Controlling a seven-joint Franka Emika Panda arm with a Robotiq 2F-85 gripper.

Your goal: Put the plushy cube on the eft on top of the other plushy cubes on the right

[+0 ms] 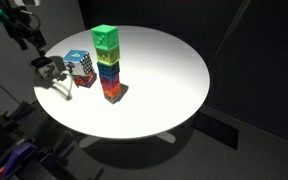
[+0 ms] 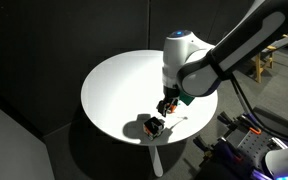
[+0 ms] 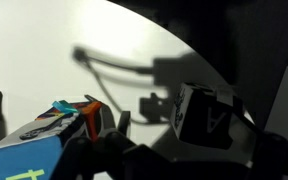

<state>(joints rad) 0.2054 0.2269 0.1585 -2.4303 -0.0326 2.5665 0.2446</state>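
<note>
Wrist view and second exterior view show a mark on the plushy cube [image 3: 204, 112].

Round white table [image 1: 169, 65] carries three items. The plushy cube [image 1: 52, 70] sits close to the table's edge, also seen in an exterior view [image 2: 155, 126]. The other plushy cubes [image 1: 80, 67] stand just beside it, further in from the edge. A tall multicoloured tower [image 1: 108, 62] stands next, towards the centre.

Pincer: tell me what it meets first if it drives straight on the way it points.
Most likely the plushy cube, or the table right beside it. The pincer hangs above, pointing down, and the wrist view shows the cube right of centre; depth is unclear.
</note>
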